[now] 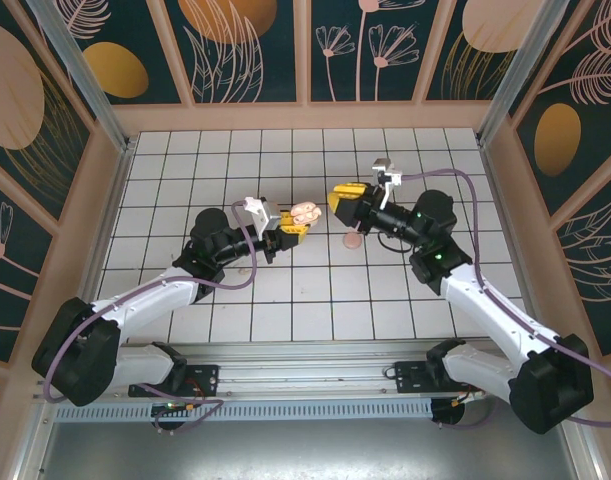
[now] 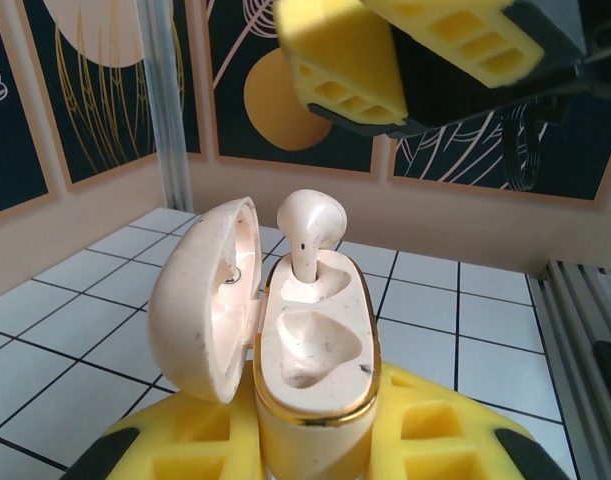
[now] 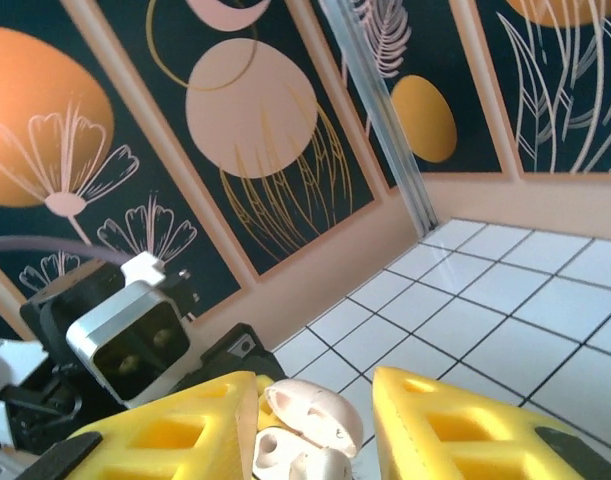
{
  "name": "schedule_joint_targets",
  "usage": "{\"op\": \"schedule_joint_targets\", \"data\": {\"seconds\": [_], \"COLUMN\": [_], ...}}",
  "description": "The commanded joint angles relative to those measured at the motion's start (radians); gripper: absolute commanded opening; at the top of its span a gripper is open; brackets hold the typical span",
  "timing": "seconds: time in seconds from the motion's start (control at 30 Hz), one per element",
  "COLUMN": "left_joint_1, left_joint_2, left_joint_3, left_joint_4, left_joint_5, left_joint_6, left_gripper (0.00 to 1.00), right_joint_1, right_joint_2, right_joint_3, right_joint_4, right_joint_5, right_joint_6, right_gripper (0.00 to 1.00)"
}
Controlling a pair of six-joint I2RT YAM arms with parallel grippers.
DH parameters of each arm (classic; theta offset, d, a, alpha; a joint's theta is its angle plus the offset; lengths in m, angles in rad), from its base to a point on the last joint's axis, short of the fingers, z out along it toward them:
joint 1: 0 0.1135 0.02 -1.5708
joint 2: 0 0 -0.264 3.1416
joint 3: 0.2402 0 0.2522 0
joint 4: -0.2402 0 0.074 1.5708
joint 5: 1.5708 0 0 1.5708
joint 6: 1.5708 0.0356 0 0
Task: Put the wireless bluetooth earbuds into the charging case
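Cream plastic, scuffed and dark-flecked, with a gold rim: we see the charging case (image 2: pixel 310 350) held upright above the tiles in the left gripper (image 2: pixel 310 440), whose jaws clamp its base. Its lid (image 2: pixel 200 300) is swung open leftward. One earbud (image 2: pixel 310 225) stands stem-down in the far socket. The right gripper (image 3: pixel 315 430) hovers just above, jaws parted.

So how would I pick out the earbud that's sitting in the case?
Find the middle of the white tiled table, where the left gripper holds the open charging case between yellow fingers. The earbud stands stem-down in the slot farthest from that gripper, rounded head poking up. The other slot is empty, and the domed lid hangs open alongside.
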Motion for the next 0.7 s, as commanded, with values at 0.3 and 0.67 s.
{"op": "schedule_joint_targets", "data": {"seconds": [0.3, 0.67], "left_joint_1": [-0.004, -0.004], "left_joint_2": [-0.032, -0.036], "left_joint_3": [0.032, 0.032], "left_joint_4": [-0.007, -0.012], "left_joint_5": [-0.004, -0.009], "left_joint_6": [0.022, 0.023], "left_gripper": [0.15, 0.15], "right_joint_1": [-0.006, -0.003], "right_joint_2": [0.091, 0.132], "right_joint_3": [0.194, 0.203], "right_joint_4": [-0.385, -0.351], "right_joint_5": [-0.032, -0.120], "right_joint_6": [0.253, 0.292], "right_gripper": [0.40, 0.32]}}
